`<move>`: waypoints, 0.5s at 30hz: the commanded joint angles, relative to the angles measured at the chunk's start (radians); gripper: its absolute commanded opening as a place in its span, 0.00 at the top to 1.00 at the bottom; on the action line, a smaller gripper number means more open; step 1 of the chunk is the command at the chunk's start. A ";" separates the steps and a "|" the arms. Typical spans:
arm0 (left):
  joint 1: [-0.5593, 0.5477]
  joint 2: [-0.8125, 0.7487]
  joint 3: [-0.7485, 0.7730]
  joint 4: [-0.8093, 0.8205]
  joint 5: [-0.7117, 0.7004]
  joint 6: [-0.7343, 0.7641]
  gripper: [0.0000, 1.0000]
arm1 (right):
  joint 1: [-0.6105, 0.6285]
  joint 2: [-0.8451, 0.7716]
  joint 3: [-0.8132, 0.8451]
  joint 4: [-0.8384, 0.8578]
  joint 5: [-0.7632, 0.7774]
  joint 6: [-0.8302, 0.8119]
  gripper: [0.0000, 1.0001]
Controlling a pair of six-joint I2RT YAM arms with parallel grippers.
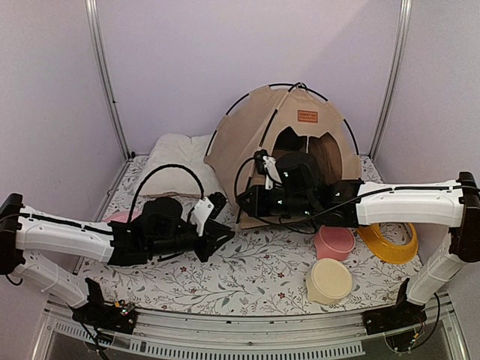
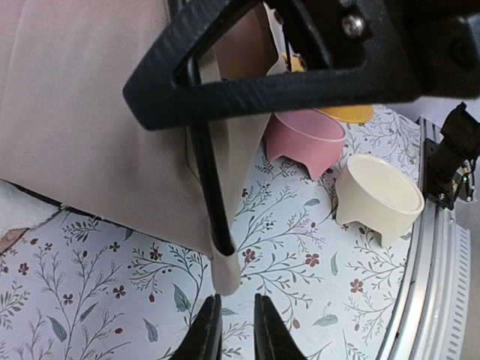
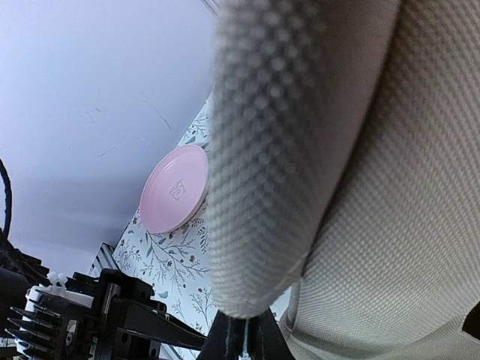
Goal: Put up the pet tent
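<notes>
The tan fabric pet tent (image 1: 259, 127) with thin black poles stands upright on the floral-print cloth (image 1: 255, 262), its small brown label patch (image 1: 307, 115) facing us. The left gripper (image 2: 234, 331) is held above the cloth just in front of the tent's front left corner. Its fingers stand a narrow gap apart with nothing between them. The fabric sleeve end (image 2: 225, 276), where a black pole (image 2: 210, 180) finishes, sits just beyond their tips and apart from them. The right gripper (image 3: 241, 341) is clenched at that same corner, a little higher up the tent's front edge. In its own view a thick fold of tent fabric runs down into the closed fingers, so we read it as pinching the tent. That fold is blurred, and the pinch itself is cut off at the bottom of the view. From above, the right wrist covers the lower part of the tent's doorway (image 1: 296, 141), so we cannot make out its shape. A cream cushion (image 1: 176, 161) lies just left of the tent. A pink bowl (image 1: 334, 241), a cream bowl (image 1: 328, 280) and a yellow dish (image 1: 390, 241) sit in front of the tent to its right.
</notes>
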 commanded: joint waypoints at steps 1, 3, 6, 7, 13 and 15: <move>0.003 0.040 0.055 0.040 -0.001 0.018 0.83 | 0.011 0.019 0.031 -0.001 -0.003 -0.007 1.00; 0.003 0.054 0.065 0.049 -0.001 0.020 0.83 | 0.013 0.021 0.031 -0.003 -0.005 -0.008 1.00; 0.003 0.074 0.085 0.050 -0.008 0.024 0.86 | 0.012 0.022 0.031 -0.005 -0.004 -0.009 1.00; 0.004 0.082 0.090 0.045 -0.016 0.025 0.89 | 0.013 0.020 0.031 -0.005 -0.003 -0.009 1.00; 0.003 0.100 0.109 0.036 -0.047 0.031 1.00 | 0.014 0.015 0.031 -0.010 0.002 -0.012 1.00; 0.003 0.099 0.112 0.038 -0.053 0.034 1.00 | 0.014 0.016 0.031 -0.010 0.001 -0.014 1.00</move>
